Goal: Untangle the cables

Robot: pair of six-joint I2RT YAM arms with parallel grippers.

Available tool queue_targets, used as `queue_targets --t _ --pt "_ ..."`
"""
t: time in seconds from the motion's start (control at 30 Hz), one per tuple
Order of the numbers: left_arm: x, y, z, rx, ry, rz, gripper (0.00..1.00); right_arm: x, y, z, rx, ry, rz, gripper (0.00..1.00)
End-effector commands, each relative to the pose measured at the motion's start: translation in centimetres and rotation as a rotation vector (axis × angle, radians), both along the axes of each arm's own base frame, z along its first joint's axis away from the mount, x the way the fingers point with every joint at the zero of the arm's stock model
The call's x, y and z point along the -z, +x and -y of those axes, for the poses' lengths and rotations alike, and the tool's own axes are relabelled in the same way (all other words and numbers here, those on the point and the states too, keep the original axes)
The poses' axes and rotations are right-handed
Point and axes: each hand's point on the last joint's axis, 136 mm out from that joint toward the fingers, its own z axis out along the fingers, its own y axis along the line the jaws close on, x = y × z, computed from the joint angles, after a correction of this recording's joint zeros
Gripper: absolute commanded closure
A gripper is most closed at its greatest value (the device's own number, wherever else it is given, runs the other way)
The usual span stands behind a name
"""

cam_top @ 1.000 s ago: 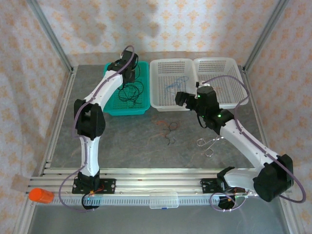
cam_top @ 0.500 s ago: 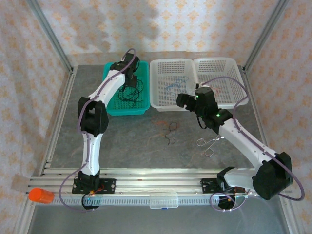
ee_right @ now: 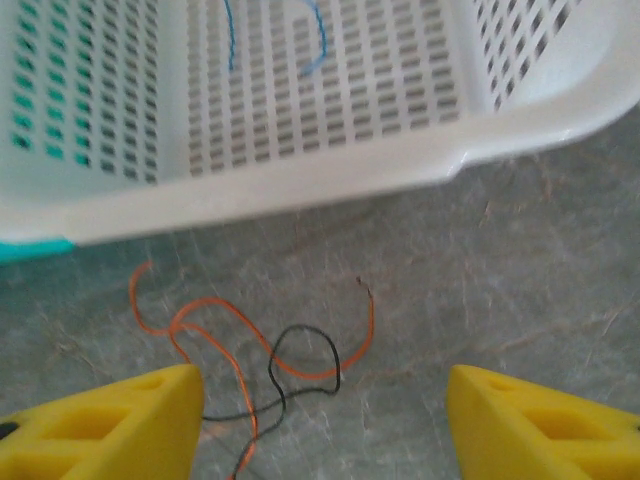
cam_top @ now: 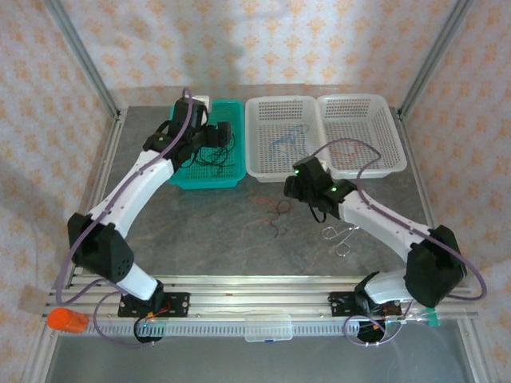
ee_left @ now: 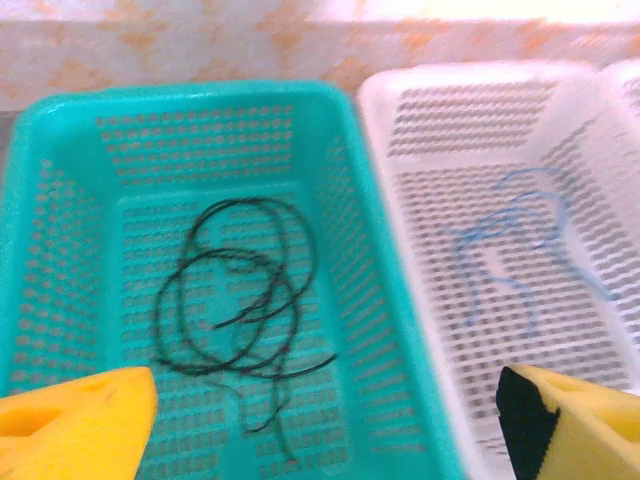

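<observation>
Between the wide-open, empty fingers of the right gripper [ee_right: 322,400], a thin red-orange wire [ee_right: 370,325] and a thin black wire [ee_right: 305,328] lie crossed on the grey table [ee_right: 520,260], apparently the work left. Beyond the left gripper [ee_left: 325,405], even wider open and empty, a coiled black wire [ee_left: 235,300] lies alone in the teal mesh basket [ee_left: 60,200]; right of it, a thin blue wire [ee_left: 515,235] lies in the white mesh basket [ee_left: 400,130], both seemingly sorted.

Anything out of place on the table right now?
Yes: an orange cable and a black cable lie crossed over each other on the table, just in front of the white basket. A silver scissors-like tool also lies loose beside the right arm.
</observation>
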Motion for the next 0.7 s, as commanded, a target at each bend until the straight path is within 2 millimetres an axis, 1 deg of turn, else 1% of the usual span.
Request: queue_targets --t 0.0,0.07,0.17,0.3,0.4,0.47,0.53,0.67 --pt "-1.2 0.2 2.3 0.066 -0.173 0.1 0.09 1.6 -1.0 0.2 0.065 -0.058 -0.058 0.39" --pt "-1.8 -0.6 3.3 0.1 -0.245 0.137 0.09 2.7 -1.2 -0.3 0.081 -0.061 -0.088 0.43" --pt "-2.0 -1.8 4.9 0.151 -0.315 0.168 0.09 4.0 -1.4 -0.9 0.075 -0.056 -0.119 0.48" --pt "-1.3 -3.3 7.1 0.211 -0.345 0.159 0.09 5.1 -1.4 -1.7 -0.034 -0.095 -0.143 0.5" --pt "-0.9 -4.0 8.3 0.247 -0.363 0.15 0.09 5.9 -1.6 -1.5 -0.088 -0.108 -0.175 0.5" --pt "-0.8 -4.4 8.9 0.267 -0.369 0.15 0.09 6.5 -1.8 -1.3 -0.096 -0.095 -0.203 0.5" --pt "-0.5 -4.9 9.6 0.29 -0.375 0.148 0.09 6.9 -1.7 -1.4 -0.106 -0.069 -0.21 0.51" --pt "-0.6 -6.1 11.2 0.357 -0.406 0.153 0.1 7.7 -1.0 -2.1 -0.135 -0.015 -0.205 0.57"
